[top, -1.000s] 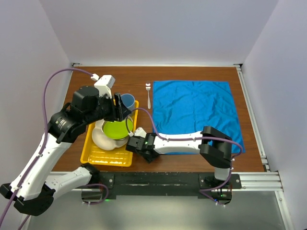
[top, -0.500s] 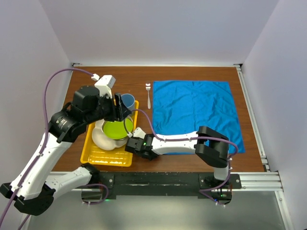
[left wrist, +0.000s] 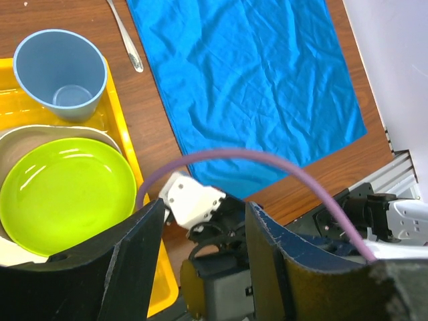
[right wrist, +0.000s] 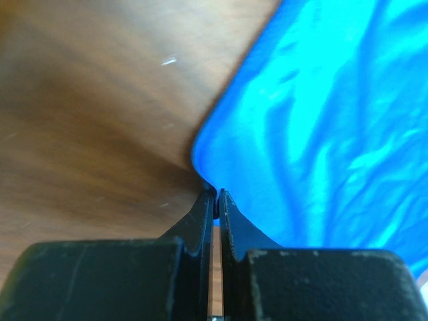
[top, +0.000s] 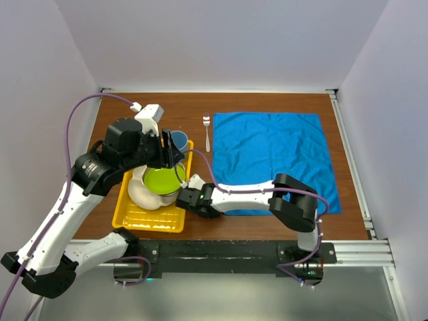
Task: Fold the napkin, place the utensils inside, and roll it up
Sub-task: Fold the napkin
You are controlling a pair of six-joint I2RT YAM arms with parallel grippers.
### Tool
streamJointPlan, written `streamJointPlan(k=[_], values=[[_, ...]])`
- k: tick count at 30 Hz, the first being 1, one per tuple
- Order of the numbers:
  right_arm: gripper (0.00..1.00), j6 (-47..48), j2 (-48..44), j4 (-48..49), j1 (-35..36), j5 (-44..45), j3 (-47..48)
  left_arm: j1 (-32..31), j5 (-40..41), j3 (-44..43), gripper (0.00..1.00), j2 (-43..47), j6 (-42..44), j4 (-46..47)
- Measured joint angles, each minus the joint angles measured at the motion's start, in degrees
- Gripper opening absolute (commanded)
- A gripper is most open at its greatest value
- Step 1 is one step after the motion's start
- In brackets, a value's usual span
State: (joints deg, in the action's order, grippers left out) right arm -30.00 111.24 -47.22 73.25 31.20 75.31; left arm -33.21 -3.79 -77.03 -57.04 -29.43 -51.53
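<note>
From above, I see the napkin [top: 274, 157] lying flat, right of the yellow tray [top: 134, 215], with the fork [top: 206, 132] between them. Left wrist: my left gripper [left wrist: 202, 221] hangs half open over the tray, holding nothing. Right wrist: my right gripper [right wrist: 215, 195] is pinched tight on the napkin's edge.

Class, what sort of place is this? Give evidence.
Probably a robotics test cell: left arm and right arm bolted at a wooden table, white walls boxing it in, blue napkin and fork staged.
</note>
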Motion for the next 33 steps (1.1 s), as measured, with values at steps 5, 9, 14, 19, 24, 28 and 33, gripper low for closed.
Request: streamJointPlan(k=[5, 9, 14, 19, 24, 28, 33], values=[[0.0, -0.4, -3.4, -1.9, -6.8, 1.0, 0.0, 0.1, 0.0, 0.0, 0.57, 0.0, 0.1, 0.1], [0.0, 0.7, -9.4, -1.7, -16.7, 1.9, 0.2, 0.1, 0.0, 0.1, 0.57, 0.0, 0.1, 1.1], [0.0, 5.1, -11.2, -0.9, -27.8, 3.0, 3.4, 0.1, -0.5, 1.4, 0.57, -0.9, 0.1, 2.5], [0.0, 10.3, -10.9, 0.8, -36.2, 3.1, 5.4, 0.1, -0.9, 1.3, 0.57, -5.6, 0.6, 3.1], [0.0, 15.0, -7.4, 4.0, -47.1, 1.7, 9.1, 0.1, -0.8, -1.1, 0.57, -12.9, 2.0, 3.0], [0.0, 16.6, -1.6, 5.7, -54.9, 0.2, 14.6, 0.1, -0.7, -3.0, 0.58, -16.9, 3.1, 3.4], [0.0, 17.2, 6.4, 6.1, -60.9, -1.6, 22.8, 0.1, -1.0, -5.3, 0.59, -20.7, 4.2, 4.2]])
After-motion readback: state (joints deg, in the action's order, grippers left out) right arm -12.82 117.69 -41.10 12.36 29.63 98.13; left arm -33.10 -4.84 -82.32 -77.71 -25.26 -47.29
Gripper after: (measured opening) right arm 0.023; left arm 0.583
